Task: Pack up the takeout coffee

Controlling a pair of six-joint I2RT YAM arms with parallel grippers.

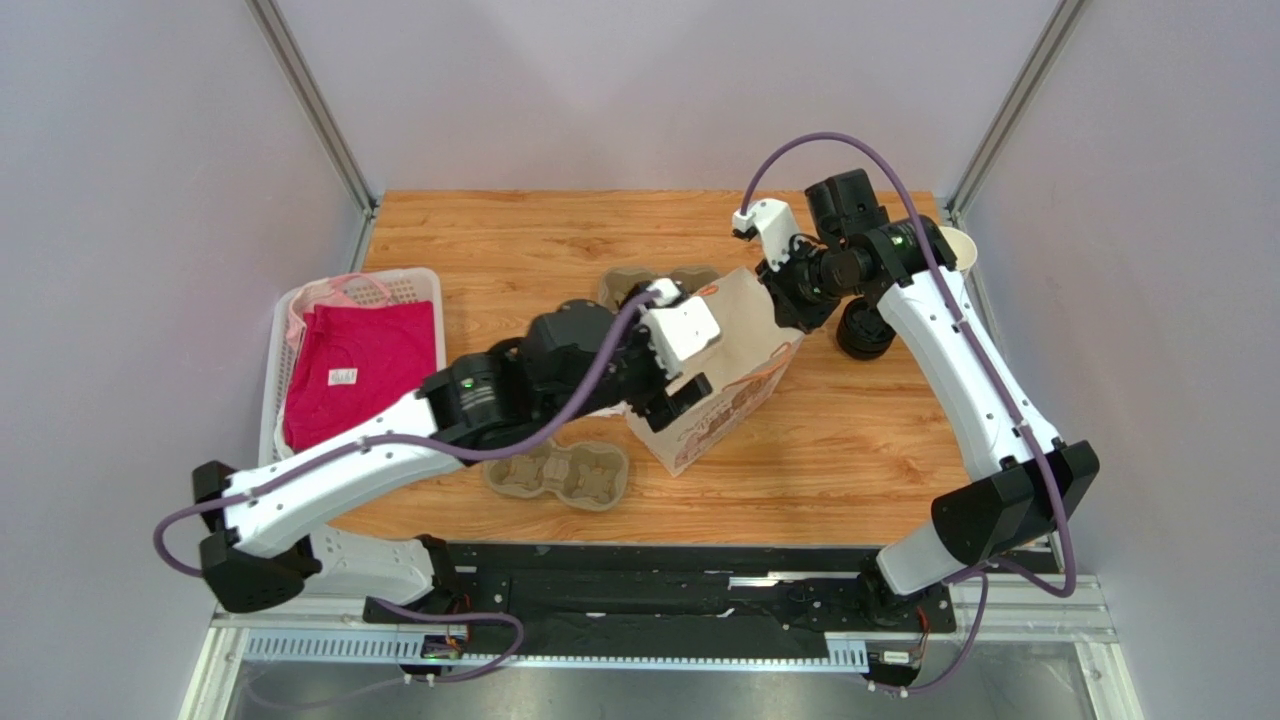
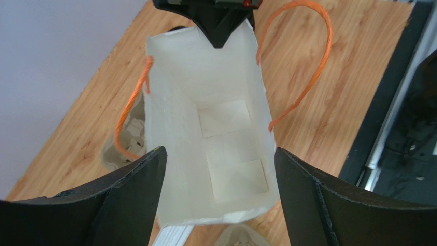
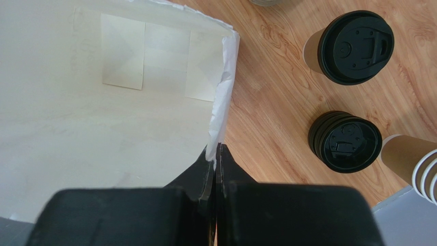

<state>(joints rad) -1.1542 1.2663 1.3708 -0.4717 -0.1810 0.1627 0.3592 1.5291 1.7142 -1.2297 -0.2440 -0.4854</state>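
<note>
The takeout coffee [image 3: 355, 47], a tan paper cup with a black lid, stands on the wood in the right wrist view, to the right of the bag. An open paper bag [image 1: 724, 375] with a white inside [image 2: 220, 133] and orange handles [image 2: 313, 66] stands mid-table. My right gripper [image 3: 215, 154] is shut on the bag's rim [image 3: 225, 87], pinching its edge. My left gripper [image 2: 219, 156] hovers open over the bag's mouth with nothing between its fingers [image 2: 138, 179]. In the top view my left gripper [image 1: 679, 387] is at the bag's near-left side and my right gripper [image 1: 784, 308] at its far corner.
A stack of loose black lids [image 3: 344, 141] and a stack of lidless paper cups [image 3: 418, 164] stand near the coffee. A pulp cup carrier [image 1: 556, 477] lies near the front edge, another [image 1: 649, 285] behind the bag. A white basket [image 1: 286, 338] with pink cloth sits at the left.
</note>
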